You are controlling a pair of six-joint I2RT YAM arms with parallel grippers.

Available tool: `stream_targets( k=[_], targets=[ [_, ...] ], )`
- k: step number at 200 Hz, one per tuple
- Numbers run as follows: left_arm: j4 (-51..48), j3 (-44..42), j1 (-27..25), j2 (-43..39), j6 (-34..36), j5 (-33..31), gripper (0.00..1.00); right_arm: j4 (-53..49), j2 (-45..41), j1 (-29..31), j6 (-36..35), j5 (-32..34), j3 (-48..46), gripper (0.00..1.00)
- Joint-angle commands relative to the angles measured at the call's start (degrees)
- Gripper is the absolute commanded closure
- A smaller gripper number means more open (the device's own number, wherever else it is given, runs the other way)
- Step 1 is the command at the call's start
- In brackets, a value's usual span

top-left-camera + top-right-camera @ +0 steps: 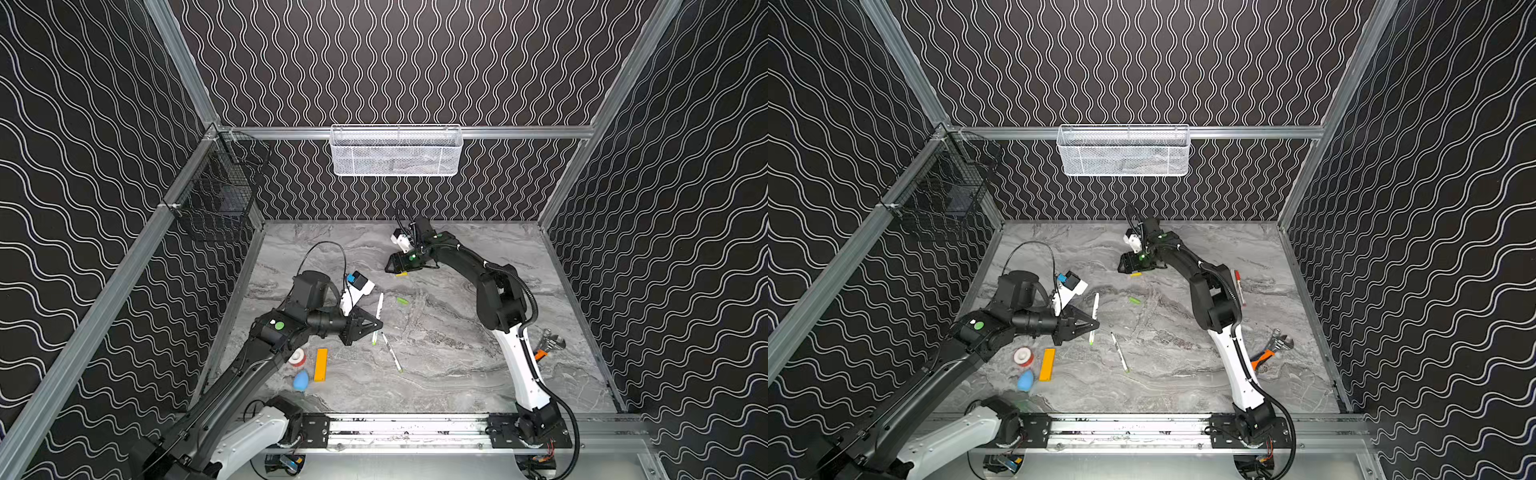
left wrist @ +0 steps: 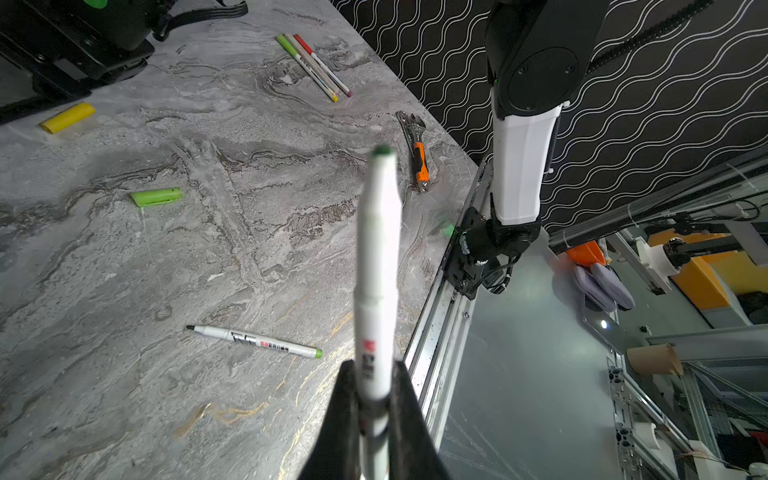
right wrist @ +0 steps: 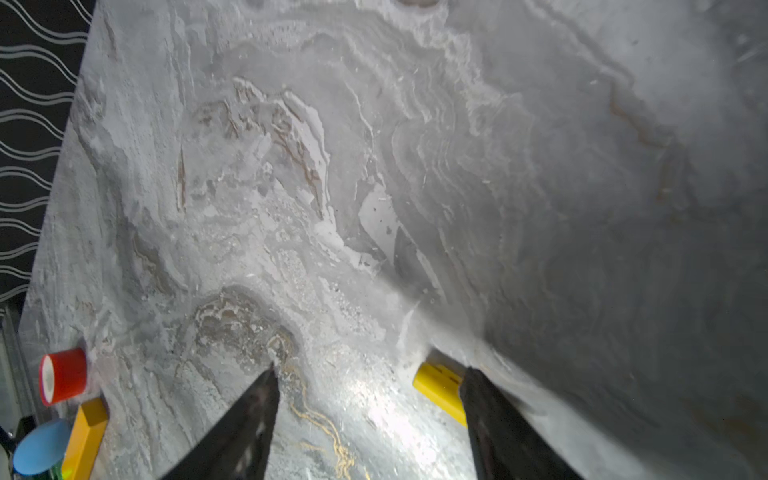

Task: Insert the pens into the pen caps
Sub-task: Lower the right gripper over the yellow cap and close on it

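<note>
One pen (image 1: 379, 305) gripped by left tool (image 1: 377, 323), tip seemingly toward back wall (image 1: 395, 83), right tool (image 3: 370, 372) wide

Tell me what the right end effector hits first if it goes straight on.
Likely the table top: the open right end effector tilts down at it, with the yellow pen cap beside one fingertip.

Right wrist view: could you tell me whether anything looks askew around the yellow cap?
Yes: the yellow cap lies off-centre, partly hidden behind one finger of the open right gripper, not midway between the jaws, so closing might nudge rather than grip it.
</note>
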Motion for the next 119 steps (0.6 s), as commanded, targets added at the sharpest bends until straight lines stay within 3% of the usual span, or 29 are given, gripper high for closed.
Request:
stream_targets(
  k=[1, 82, 119],
  targets=[
    [1.21, 0.19, 0.15, 0.39, 0.62, 0.29, 1.0, -3.2, -0.08, 0.52, -2.8, -1.71, -0.56, 0.28],
    [1.72, 0.13, 0.18, 0.59, 0.36, 0.64, 1.0, -7.52, -7.77, 0.75, -8.15, 1.66, -11.76, 0.3],
    [2.04, 0.21, 0.21, 1.01, 0.2, 1.07, 1.0, -0.06, -16.55, 0.71, -7.81, 2.29, -21.74, 0.3]
  ],
)
